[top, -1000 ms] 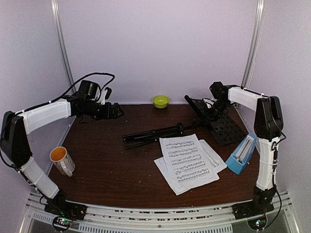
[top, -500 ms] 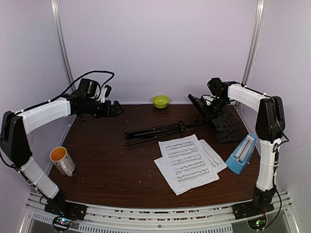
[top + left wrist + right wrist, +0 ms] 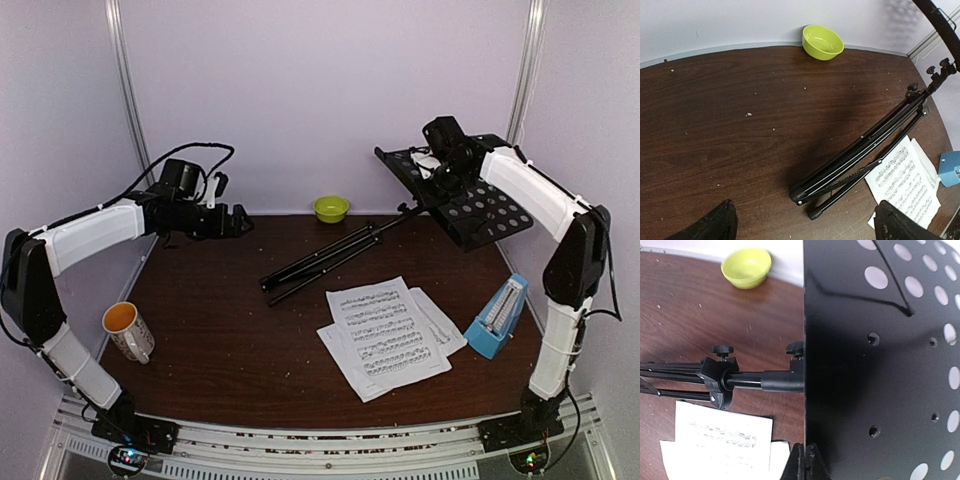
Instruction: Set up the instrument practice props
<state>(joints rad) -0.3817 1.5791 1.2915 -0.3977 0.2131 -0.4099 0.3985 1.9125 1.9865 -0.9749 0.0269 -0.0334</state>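
Observation:
The black music stand's hole-punched desk (image 3: 470,195) is lifted off the table at the back right, and its folded tripod legs (image 3: 325,258) slant down with their feet on the table. My right gripper (image 3: 438,165) is shut on the desk's edge (image 3: 805,460). In the right wrist view the desk (image 3: 880,365) fills the right half. The white sheet-music pages (image 3: 390,335) lie on the table at mid right. The blue metronome (image 3: 497,320) stands to their right. My left gripper (image 3: 240,225) is open and empty at the back left, and the leg feet (image 3: 805,197) show between its fingers.
A lime-green bowl (image 3: 331,208) sits at the back wall and shows in the left wrist view (image 3: 823,42). A white-and-orange mug (image 3: 128,330) stands at the near left. Walls close in on both sides.
My right gripper has raised the stand's desk end up off the table, and the stand's legs have swung to a steeper slant. The left arm has barely moved.

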